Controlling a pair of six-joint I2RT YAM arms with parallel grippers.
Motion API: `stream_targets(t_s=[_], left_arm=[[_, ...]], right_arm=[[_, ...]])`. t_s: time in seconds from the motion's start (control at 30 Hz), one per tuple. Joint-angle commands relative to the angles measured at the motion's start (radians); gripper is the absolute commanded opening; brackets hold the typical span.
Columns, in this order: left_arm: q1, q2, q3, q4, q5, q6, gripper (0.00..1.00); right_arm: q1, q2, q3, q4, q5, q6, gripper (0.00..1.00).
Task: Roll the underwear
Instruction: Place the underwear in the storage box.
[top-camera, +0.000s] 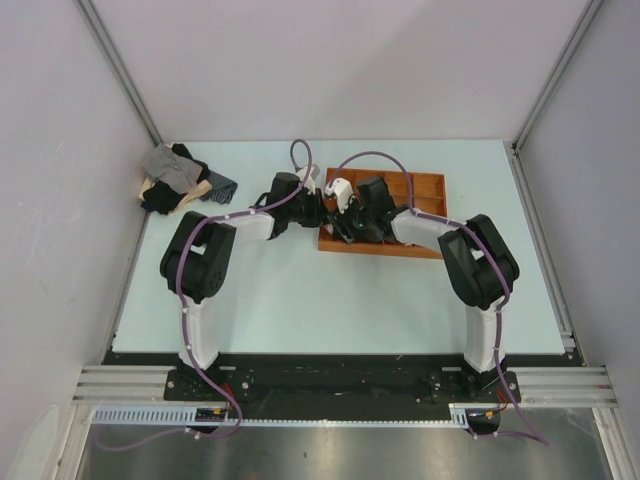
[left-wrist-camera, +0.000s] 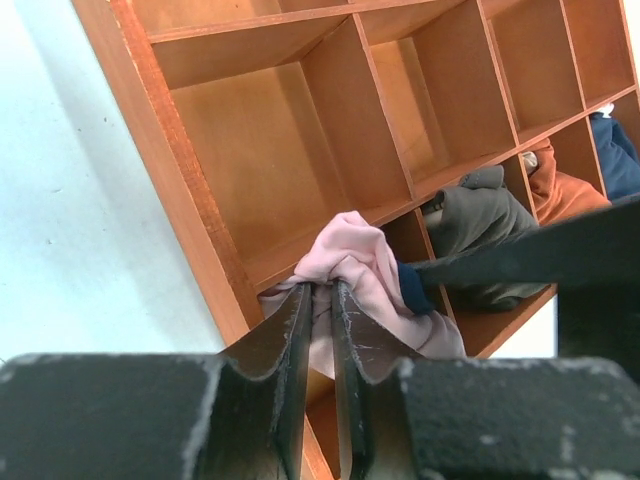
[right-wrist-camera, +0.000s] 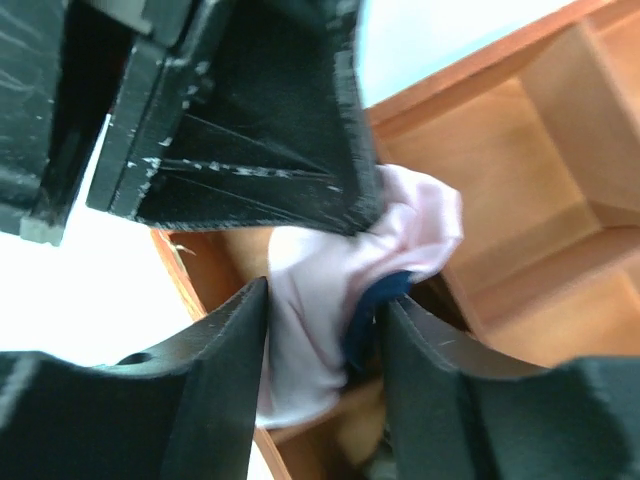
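Pink with navy edging, bunched at lower centre of the left wrist view: underwear, draped over a divider of the wooden tray, close to its long outer wall. Pinched at the near fold by the left tool, fingers all but closed, only a sliver of cloth between. Held from the other side by the right tool, fingers part-way spread, pink and navy fabric filling the gap and touching both. Just right of the underwear, in neighbouring compartments: dark grey bundle, then orange bundle, then navy bundle toward the right edge. Seen from overhead, near centre frame at the tray's left end, on the pale counter. At upper left, well apart, heap of garments.
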Motion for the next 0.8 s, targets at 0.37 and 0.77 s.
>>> stream_targets(t_s=[0.37,0.77], left_arm=[[-0.007,0.068,0.013,-0.161,-0.079,0.061,0.18],[-0.006,0.068,0.010,-0.161,-0.073,0.057,0.17]], right_arm=[[-0.050,-0.132,0.059,-0.006,-0.082,0.087,0.53],[-0.050,0.025,0.132,-0.008,-0.050,0.132,0.33]])
